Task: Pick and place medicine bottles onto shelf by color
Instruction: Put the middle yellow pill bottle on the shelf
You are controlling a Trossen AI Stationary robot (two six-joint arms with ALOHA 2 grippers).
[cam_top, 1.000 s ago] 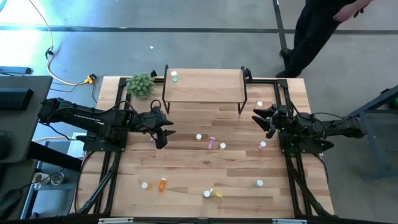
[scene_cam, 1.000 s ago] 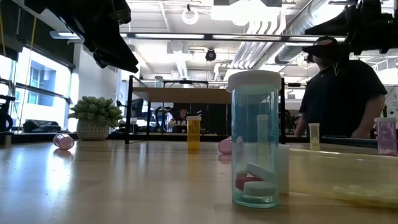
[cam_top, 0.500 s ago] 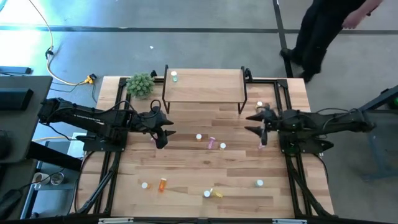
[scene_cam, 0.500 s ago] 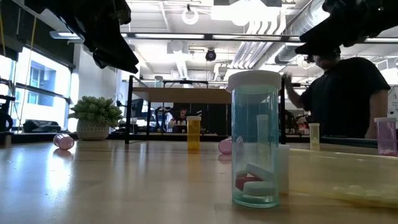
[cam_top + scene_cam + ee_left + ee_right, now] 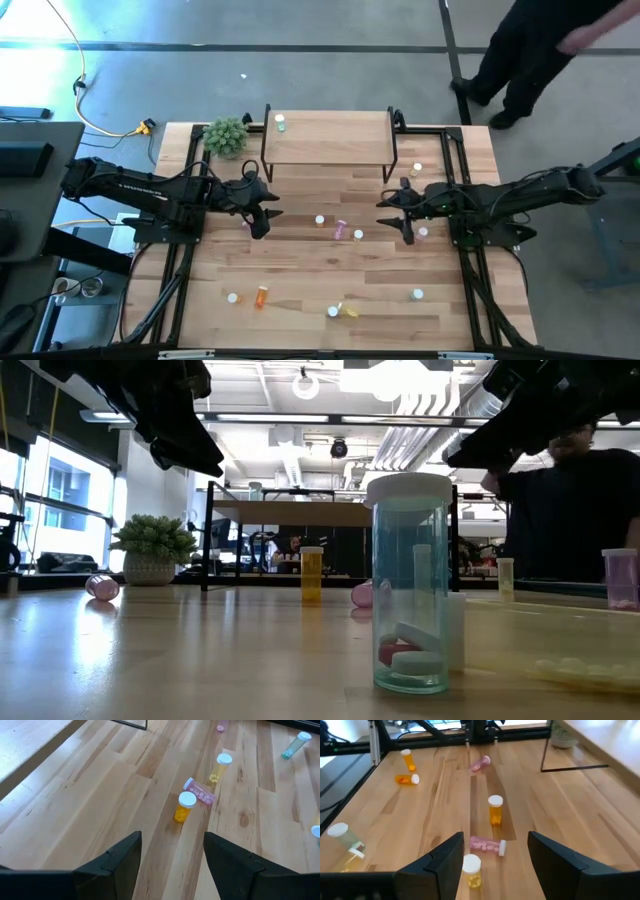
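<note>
the right gripper [image 5: 398, 212] reaches in from the desk's right edge toward the middle, fingers apart and empty, probably lining up on the bottles clustered there: an upright orange one [image 5: 495, 810], a pink one [image 5: 488, 845] lying on its side and a yellow one [image 5: 472, 870]. the left gripper [image 5: 262, 213] hangs near the left edge, spread and empty. one green bottle [image 5: 281, 123] stands at the shelf's [image 5: 330, 140] back left corner; all are small, translucent, white-capped.

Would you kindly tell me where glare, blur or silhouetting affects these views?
Low view: bright windows and ceiling lights backlight the arms into dark silhouettes; the near green bottle is sharp. Right wrist view: the shelf is blurred. High view: glare on the floor at the upper left.
</note>
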